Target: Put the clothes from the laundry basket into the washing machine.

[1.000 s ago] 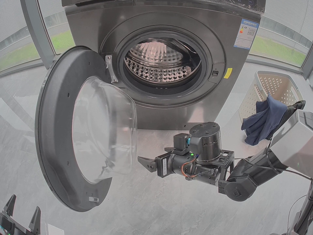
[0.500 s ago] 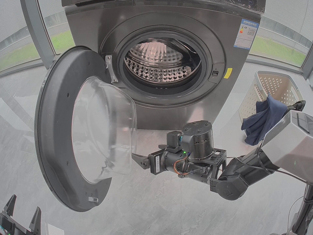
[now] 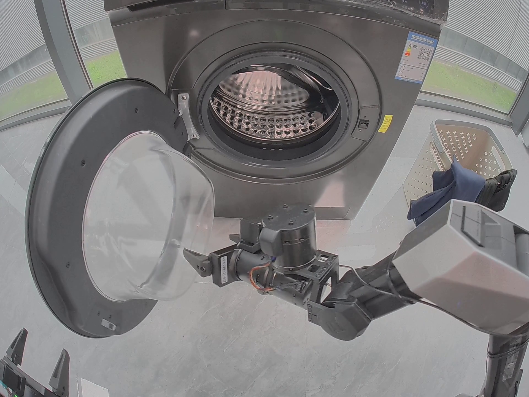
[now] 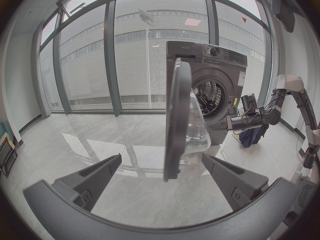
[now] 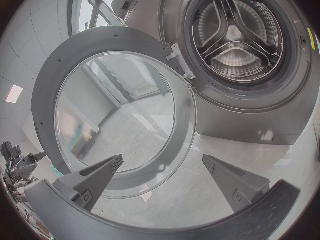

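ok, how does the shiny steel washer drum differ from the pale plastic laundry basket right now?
Load: the shiny steel drum holds no clothes, while the pale plastic laundry basket has a navy garment and a black garment draped over its rim.
Opening: the drum faces forward and the basket opens upward.
Finish: the drum is mirror-bright metal and the basket is matte plastic.
Shared: both have perforated walls.
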Controlling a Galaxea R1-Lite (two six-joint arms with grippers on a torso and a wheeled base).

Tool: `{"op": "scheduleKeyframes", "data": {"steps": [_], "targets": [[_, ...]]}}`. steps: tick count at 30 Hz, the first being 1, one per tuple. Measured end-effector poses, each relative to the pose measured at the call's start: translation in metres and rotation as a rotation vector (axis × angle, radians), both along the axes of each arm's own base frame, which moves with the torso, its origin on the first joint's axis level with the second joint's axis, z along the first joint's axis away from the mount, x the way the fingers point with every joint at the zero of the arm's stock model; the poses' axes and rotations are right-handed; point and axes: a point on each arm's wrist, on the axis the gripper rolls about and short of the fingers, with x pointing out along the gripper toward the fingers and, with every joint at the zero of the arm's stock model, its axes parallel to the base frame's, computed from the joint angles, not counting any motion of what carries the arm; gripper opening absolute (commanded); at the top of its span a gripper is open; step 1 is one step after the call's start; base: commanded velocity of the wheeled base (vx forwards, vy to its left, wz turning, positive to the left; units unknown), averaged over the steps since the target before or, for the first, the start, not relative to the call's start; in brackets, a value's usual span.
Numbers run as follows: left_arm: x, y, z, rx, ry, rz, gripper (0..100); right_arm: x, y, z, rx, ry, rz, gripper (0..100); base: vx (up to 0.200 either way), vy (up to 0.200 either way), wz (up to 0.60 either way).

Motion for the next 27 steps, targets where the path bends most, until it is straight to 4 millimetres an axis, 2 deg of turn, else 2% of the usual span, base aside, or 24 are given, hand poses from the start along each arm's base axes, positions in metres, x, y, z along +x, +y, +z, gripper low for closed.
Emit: {"op": "scheduleKeyframes", "data": {"steps": [16, 22, 27], "targets": [[0.000, 0.000, 0.000, 0.000, 0.001, -0.003, 100, 0.024, 0.068, 0.000, 0.092, -0.076, 0.035, 100, 0.000, 0.000, 0.00], [0.000, 0.000, 0.000, -0.001, 0.001, -0.006, 100, 0.029, 0.077, -0.015, 0.089, -0.066, 0.018, 100, 0.000, 0.000, 0.00], [0.000, 0.000, 0.000, -0.004, 0.002, -0.006, 100, 0.029, 0.071, -0.020, 0.062, -0.051, -0.004, 100, 0.000, 0.000, 0.00]]}}
